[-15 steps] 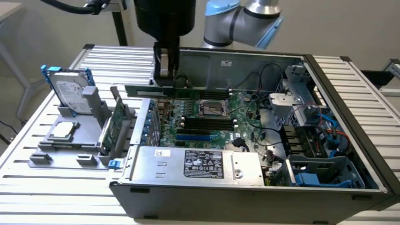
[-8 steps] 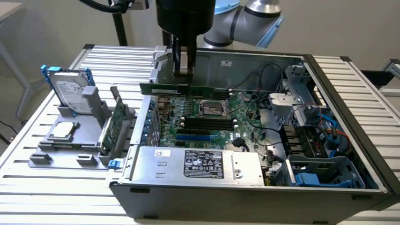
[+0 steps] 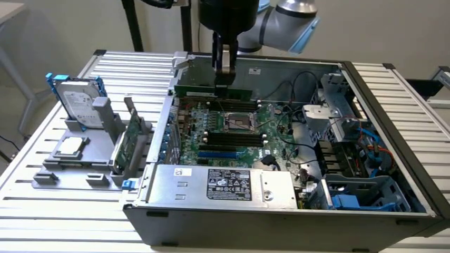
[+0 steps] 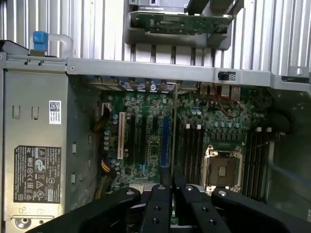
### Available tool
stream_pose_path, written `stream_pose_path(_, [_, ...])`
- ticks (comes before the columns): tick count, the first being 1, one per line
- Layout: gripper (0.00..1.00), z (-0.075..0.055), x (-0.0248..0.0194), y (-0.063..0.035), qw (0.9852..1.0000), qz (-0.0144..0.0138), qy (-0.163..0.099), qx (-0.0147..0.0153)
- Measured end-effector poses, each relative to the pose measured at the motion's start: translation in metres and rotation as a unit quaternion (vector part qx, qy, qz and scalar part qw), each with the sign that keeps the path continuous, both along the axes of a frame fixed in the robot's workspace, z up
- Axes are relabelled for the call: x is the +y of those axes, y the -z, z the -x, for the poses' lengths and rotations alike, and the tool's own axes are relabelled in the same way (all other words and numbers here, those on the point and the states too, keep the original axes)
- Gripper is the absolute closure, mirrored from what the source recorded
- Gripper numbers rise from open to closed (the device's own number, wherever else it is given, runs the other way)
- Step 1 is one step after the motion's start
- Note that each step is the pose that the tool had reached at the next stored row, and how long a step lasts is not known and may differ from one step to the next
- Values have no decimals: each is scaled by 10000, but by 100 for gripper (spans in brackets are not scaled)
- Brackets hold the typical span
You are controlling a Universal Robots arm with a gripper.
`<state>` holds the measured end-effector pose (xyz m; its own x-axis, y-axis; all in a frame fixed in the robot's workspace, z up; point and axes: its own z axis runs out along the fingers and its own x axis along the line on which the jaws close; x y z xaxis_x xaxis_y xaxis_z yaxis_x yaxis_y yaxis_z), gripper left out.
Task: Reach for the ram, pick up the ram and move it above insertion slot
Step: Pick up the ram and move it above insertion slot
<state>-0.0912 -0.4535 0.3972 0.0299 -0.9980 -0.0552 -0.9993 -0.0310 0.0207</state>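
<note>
The hand [image 3: 224, 79] hangs over the middle of the open computer case [image 3: 281, 211], its fingers clamped on the ram [image 3: 214, 93], a thin green stick held level high above the motherboard [image 3: 232, 132] near the blue slot. The case sits on a surface [image 3: 63, 211] of ribbed grey metal slats. Towards the exterior view's left, a grey holder [image 3: 77, 158] carries a silver hard drive [image 3: 79, 103] with blue rails and a green expansion card [image 3: 126, 145], both on edge. A pale wall [image 3: 70, 26] stands behind, with dark posts [image 3: 132, 23] before it.
</note>
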Motion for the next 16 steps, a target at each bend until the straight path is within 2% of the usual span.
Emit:
stream_pose_path(6, [87, -135, 196, 21, 10000, 0, 0, 0])
stream_pose_path(16, [87, -307, 561, 57, 10000, 1, 0, 0])
